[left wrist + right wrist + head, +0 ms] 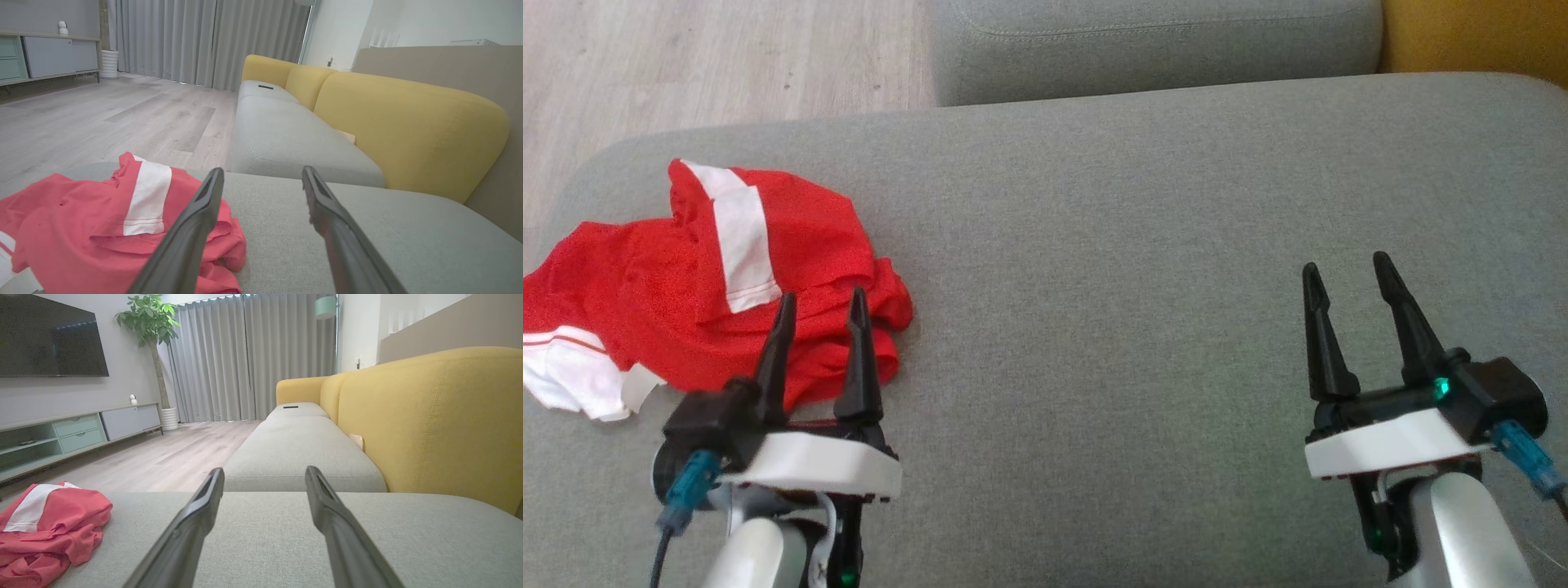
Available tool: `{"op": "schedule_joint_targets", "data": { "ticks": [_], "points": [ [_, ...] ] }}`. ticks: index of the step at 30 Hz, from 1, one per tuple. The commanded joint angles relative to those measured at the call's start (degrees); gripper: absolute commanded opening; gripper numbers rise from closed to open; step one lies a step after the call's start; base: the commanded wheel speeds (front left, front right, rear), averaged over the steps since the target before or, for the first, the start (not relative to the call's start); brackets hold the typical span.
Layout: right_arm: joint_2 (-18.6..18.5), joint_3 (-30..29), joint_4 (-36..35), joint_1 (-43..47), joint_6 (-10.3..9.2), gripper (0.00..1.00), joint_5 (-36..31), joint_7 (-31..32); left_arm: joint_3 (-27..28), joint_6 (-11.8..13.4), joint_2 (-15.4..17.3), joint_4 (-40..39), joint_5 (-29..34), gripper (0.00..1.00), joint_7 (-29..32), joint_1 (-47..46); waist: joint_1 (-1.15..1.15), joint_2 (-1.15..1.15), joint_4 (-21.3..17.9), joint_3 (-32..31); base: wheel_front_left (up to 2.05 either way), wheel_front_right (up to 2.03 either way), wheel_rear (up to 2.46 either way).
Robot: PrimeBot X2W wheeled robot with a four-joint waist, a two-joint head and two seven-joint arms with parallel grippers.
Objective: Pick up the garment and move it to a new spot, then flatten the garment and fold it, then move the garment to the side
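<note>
Head view: red garment point(670, 269) with white stripes is lying crumpled at 9 o'clock on the grey sofa seat point(1135, 245), its left edge reaching that side of the cushion. A white tab is sticking out at its 6 o'clock edge; any print on it is too small to read.

Left gripper point(822, 296) is sitting at 7 o'clock, released, jaws spread, holding nothing. Its fingertips are overlapping the garment's 3 o'clock edge; I cannot tell if they are touching the cloth.

Left wrist view: one finger of the left gripper point(262, 170) is crossing in front of the red cloth point(81, 220), the other is showing over bare grey cushion.

Right gripper point(1345, 263) is sitting at 4 o'clock, also released and empty, well apart from the garment, over bare cushion.

Right wrist view: right gripper point(264, 470) is pointing along the sofa, the garment point(53, 522) is showing at 8 o'clock, and the yellow backrest point(429, 416) is running along 3 o'clock. TV point(49, 339) is hanging at 10 o'clock, dark. Potted plant point(151, 318) and grey curtains point(229, 355) are standing at 12 o'clock.
</note>
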Motion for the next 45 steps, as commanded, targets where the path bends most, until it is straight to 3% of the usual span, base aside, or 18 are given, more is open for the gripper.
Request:
{"op": "schedule_joint_targets", "data": {
  "ticks": [1, 6, 7, 8, 11, 18, 25, 33, 40, 45],
  "points": [
    [-0.41, 1.24, -2.42, -2.70, -0.04, 1.00, -0.94, -1.04, 2.14, 0.31, -0.09, -3.33, 0.79, 1.00, -1.04, -2.90, 0.00, 0.00, 0.02, 0.06, 0.00, 0.00, 0.00],
    [-0.43, -0.13, -1.61, -2.35, -0.04, 1.00, 2.73, -1.71, 5.32, -1.98, -2.37, -4.40, -0.13, 1.00, -1.71, -1.90, 0.00, 0.00, 0.07, 0.08, 0.00, 0.00, 0.00],
    [-0.43, -0.58, -0.82, -2.13, -0.04, 1.00, 5.57, -2.05, 7.42, -3.90, -3.57, -4.47, -0.45, 1.00, -2.04, -1.28, 0.00, 0.00, 0.05, 0.02, 0.00, 0.00, 0.00],
    [-0.43, -0.58, -0.82, -2.13, -0.04, 1.00, 5.57, -2.05, 7.42, -3.90, -3.57, -4.47, -0.45, 1.00, -2.04, -1.28, 0.00, 0.00, 0.05, 0.02, 0.00, 0.00, 0.00],
    [-0.44, -0.10, 0.60, -1.82, -0.04, 1.00, 7.86, -2.56, 9.36, -6.98, -4.71, -4.21, 0.54, 1.00, -2.55, -0.35, 0.00, 0.00, 0.05, -0.20, 0.00, 0.00, 0.00],
    [-0.47, 1.76, 3.25, -2.01, -0.04, 1.00, 7.12, -3.74, 11.25, -12.21, -5.42, -0.03, 2.33, 1.00, -3.71, 0.91, 0.00, 0.00, -0.02, -0.52, 0.00, 0.00, 0.00],
    [-0.49, 2.92, 4.16, -2.40, -0.04, 1.00, 3.32, -4.82, 10.48, -12.86, -5.41, 1.94, 3.76, 1.00, -4.79, 0.55, 0.00, 0.00, 0.11, -0.67, 0.00, 0.00, 0.00],
    [-0.49, 2.88, 4.61, -2.23, -0.04, 1.00, 3.55, -4.82, 10.22, -12.99, -5.41, 2.67, 3.54, 1.00, -4.79, 0.48, 0.00, 0.00, 0.72, -1.09, 0.00, 0.00, 0.00],
    [-0.49, 4.02, 5.27, -1.51, -0.04, 1.00, 3.86, -4.82, 10.47, -12.19, -5.42, 2.96, 3.92, 1.00, -4.79, 0.57, 0.00, 0.00, 4.05, -1.75, 0.00, 0.00, 0.00],
    [-0.49, 5.60, 5.76, -0.89, -0.04, 1.00, 4.41, -4.82, 11.31, -11.89, -5.42, 3.18, 4.62, 1.00, -4.79, 0.97, 0.00, 0.00, 8.93, -2.39, 0.00, 0.00, 0.00]
  ]
}}
